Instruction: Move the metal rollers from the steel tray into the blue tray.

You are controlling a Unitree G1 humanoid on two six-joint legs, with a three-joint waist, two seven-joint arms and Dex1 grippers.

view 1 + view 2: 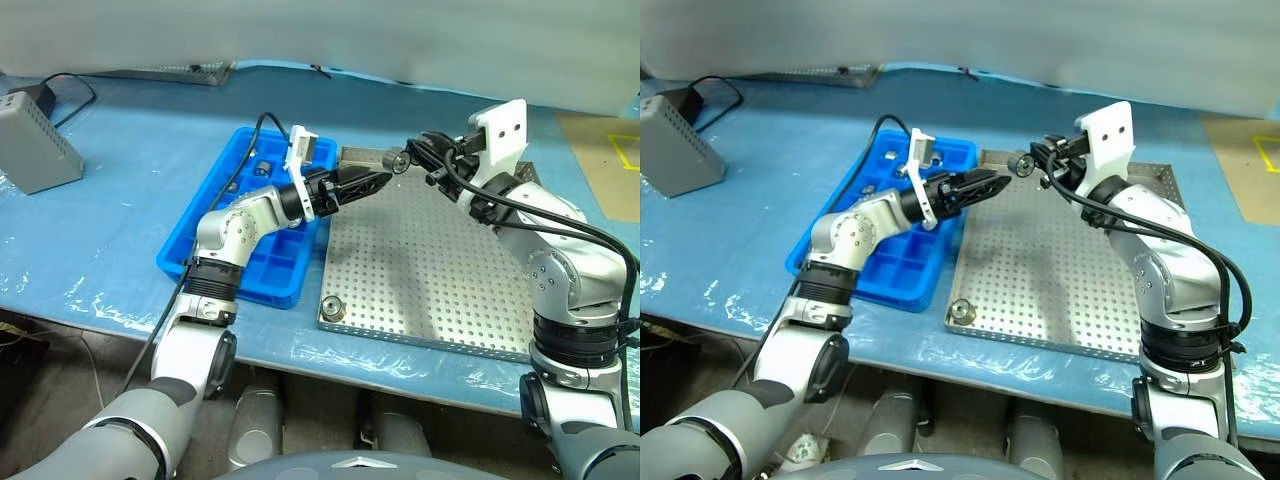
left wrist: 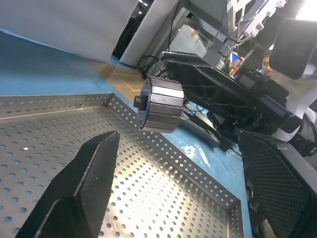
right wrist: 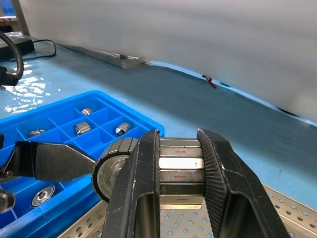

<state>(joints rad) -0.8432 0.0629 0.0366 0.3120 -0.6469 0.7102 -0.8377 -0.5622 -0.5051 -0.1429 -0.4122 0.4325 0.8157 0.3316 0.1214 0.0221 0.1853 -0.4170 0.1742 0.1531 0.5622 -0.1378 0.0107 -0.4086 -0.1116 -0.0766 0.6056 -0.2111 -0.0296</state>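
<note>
Right gripper [image 3: 181, 183] is clamped on one metal roller [image 3: 181, 171], held in the air above the far left corner of the steel tray [image 1: 430, 270]. The roller is a short shiny silver cylinder with a faceted, segmented side and a dark hub at the end face. Left gripper [image 1: 375, 180] has its black fingers [image 2: 81, 193] spread wide apart, tips just beside the held roller, not closed on it. A second roller [image 1: 331, 308] sits upright at the near left corner of the steel tray's perforated floor. The blue tray [image 1: 195, 255] lies just left of the steel tray on the table [image 1: 120, 230]; several rollers [image 3: 82, 128] rest in its square compartments, one apiece.
</note>
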